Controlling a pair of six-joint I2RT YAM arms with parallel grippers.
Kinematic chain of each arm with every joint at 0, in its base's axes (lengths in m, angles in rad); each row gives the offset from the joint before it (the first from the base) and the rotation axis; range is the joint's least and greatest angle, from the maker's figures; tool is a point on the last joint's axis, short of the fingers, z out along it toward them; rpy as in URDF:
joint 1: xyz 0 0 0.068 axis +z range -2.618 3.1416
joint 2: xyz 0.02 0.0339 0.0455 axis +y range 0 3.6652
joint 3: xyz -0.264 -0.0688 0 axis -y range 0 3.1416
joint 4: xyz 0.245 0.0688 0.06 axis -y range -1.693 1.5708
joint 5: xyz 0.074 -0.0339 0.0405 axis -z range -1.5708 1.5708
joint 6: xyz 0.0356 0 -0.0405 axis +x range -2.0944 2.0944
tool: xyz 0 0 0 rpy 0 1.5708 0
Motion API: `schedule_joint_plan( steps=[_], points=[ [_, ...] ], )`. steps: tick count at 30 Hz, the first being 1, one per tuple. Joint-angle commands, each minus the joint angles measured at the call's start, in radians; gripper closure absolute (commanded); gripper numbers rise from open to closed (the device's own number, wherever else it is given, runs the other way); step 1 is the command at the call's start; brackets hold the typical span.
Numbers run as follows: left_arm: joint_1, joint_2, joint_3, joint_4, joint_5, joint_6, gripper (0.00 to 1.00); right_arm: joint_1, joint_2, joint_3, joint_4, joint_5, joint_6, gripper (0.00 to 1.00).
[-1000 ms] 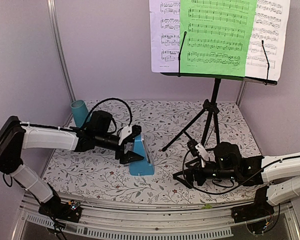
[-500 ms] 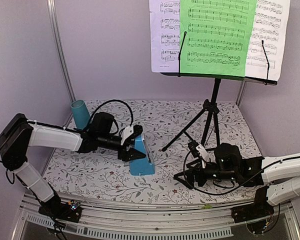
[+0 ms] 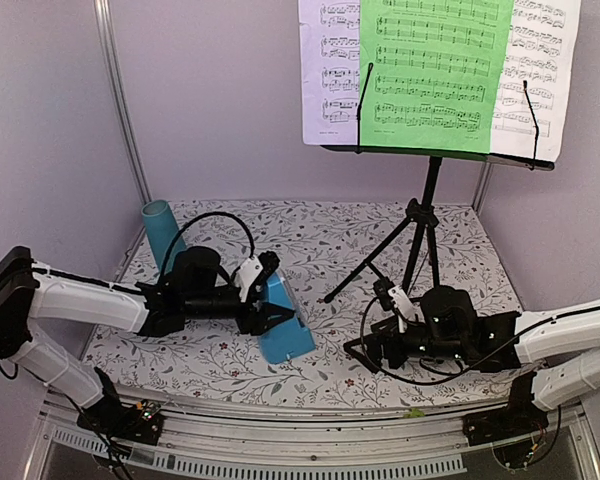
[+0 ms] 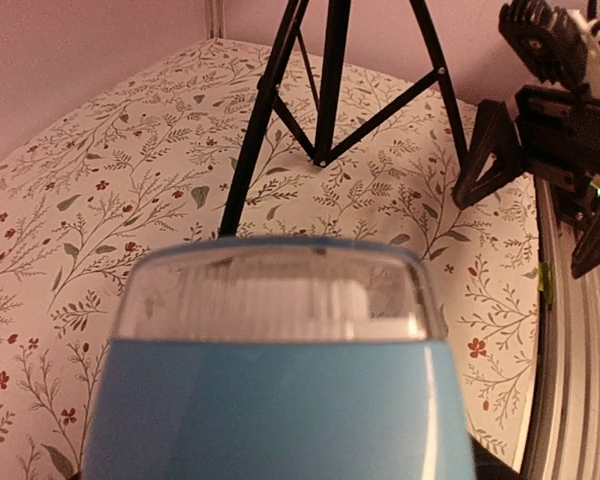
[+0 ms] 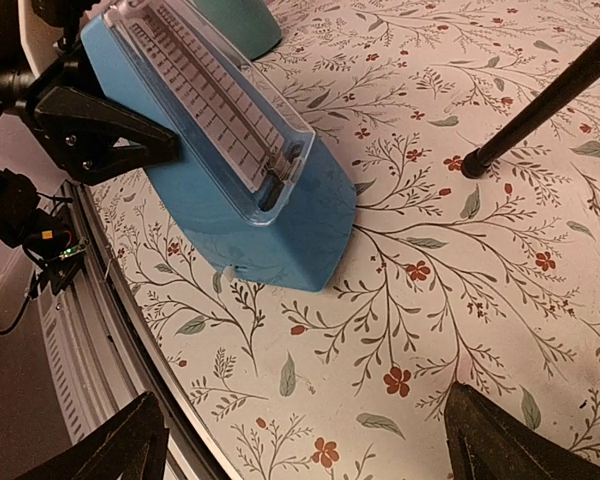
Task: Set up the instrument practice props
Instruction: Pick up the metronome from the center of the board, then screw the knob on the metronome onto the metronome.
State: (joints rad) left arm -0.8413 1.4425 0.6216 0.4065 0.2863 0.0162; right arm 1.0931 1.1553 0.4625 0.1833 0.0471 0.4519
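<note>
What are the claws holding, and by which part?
The left gripper clamps the blue metronome by its narrow upper sides; the right gripper holds nothing.

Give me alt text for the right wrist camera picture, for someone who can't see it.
A blue metronome rests on a floral tablecloth, clamped by the left gripper. A black tripod leg touches down at upper right, a teal cup peeks in at the top, and the right gripper, open, shows its fingertips in the bottom corners.
</note>
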Motion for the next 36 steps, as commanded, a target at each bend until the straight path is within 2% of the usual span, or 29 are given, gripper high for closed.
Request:
schedule_joint_plan(
  steps=[1, 7, 14, 17, 19, 24, 36],
  points=[
    [-0.071, -0.09, 0.043, 0.153, -0.266, -0.223, 1.0, 0.012, 0.062, 0.071, 0.041, 0.014, 0.02, 0.03],
    [-0.11, -0.126, 0.145, 0.03, -0.475, -0.368, 1.0, 0.04, 0.127, 0.14, 0.044, 0.033, 0.012, 0.08],
    [-0.127, -0.149, 0.215, -0.078, -0.532, -0.466, 1.0, 0.04, 0.184, 0.217, 0.023, 0.052, 0.122, 0.33],
    [-0.131, -0.155, 0.24, -0.122, -0.531, -0.485, 1.0, 0.04, 0.2, 0.249, -0.003, 0.066, 0.191, 0.48],
    [-0.137, -0.161, 0.253, -0.141, -0.533, -0.49, 1.0, 0.041, 0.209, 0.264, -0.008, 0.064, 0.24, 0.55],
    [-0.139, -0.176, 0.283, -0.184, -0.53, -0.499, 1.0, 0.04, 0.231, 0.321, -0.017, 0.042, 0.282, 0.58],
    [-0.139, -0.16, 0.375, -0.322, -0.483, -0.518, 1.0, 0.04, 0.316, 0.417, -0.074, 0.022, 0.245, 0.75]
  ],
)
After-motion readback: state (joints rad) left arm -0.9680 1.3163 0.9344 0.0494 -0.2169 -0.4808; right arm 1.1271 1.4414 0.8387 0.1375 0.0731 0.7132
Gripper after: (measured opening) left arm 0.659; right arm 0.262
